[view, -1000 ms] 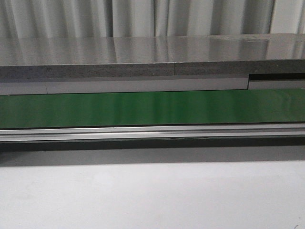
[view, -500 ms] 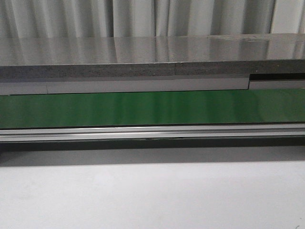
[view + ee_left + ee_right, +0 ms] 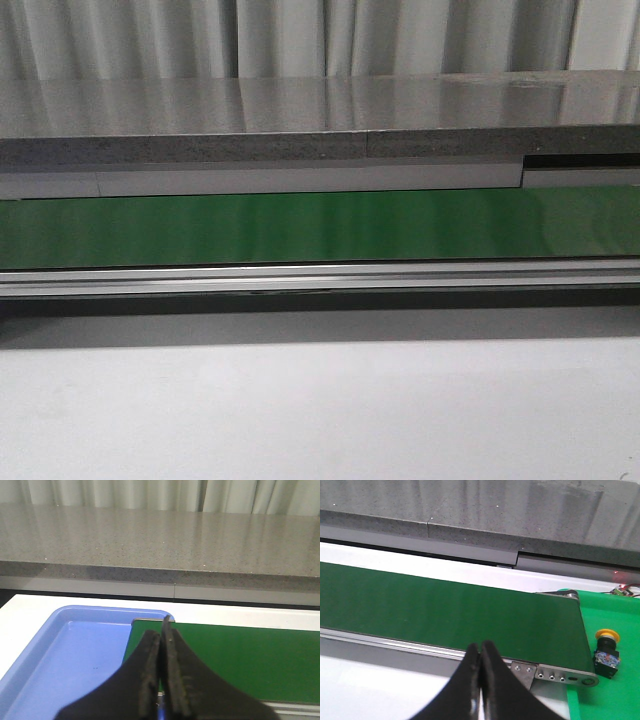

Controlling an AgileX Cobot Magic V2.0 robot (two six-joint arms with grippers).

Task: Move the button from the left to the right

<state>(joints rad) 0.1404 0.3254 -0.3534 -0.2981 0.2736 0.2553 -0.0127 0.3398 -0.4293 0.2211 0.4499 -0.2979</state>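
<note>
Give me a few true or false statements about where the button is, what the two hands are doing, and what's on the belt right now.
1. The small push-button with the orange-yellow cap and dark body sits on the dark green conveyor belt. False: it stands past the belt's end, on a brighter green surface.
2. The right hand is shut and holds nothing. True.
3. The left hand is wide open. False: its fingers are pressed together.
4. A light blue plastic tray lies at one end of the belt. True.
5. In the front view, the belt carries the button. False: no button shows there.
</note>
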